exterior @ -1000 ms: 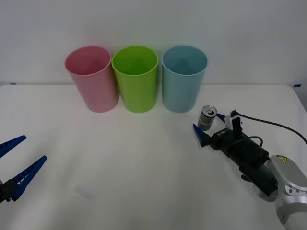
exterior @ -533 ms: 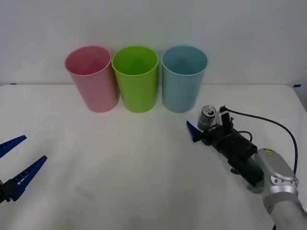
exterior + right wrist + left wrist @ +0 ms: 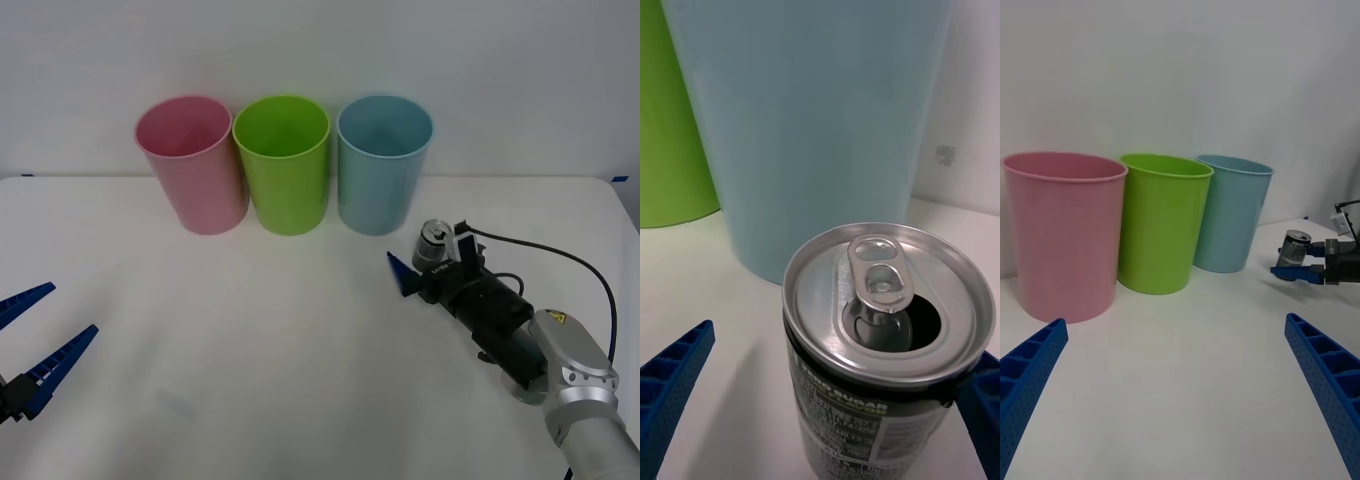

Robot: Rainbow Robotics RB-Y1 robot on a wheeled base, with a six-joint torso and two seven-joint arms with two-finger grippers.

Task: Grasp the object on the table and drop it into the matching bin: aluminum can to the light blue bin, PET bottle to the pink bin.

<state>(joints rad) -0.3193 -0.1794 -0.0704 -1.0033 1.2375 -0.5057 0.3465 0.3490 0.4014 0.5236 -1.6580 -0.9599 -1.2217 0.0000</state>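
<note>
Aluminum can [image 3: 434, 246] upright on the white counter [image 3: 300, 330], centre right of the front view, just below the light blue bin [image 3: 383, 163]. Right end effector [image 3: 425, 262] open, fingers straddling the can, ungripped. Left end effector [image 3: 28, 345] open, lower left.

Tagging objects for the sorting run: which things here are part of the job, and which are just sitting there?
In the job:
- can, upright on the table, between the open fingers of the right gripper
- light blue bin, where the can goes
- pink bin, for bottles

Just there:
- green bin, between the other two
- left gripper, open, waiting at the table's near left
</note>
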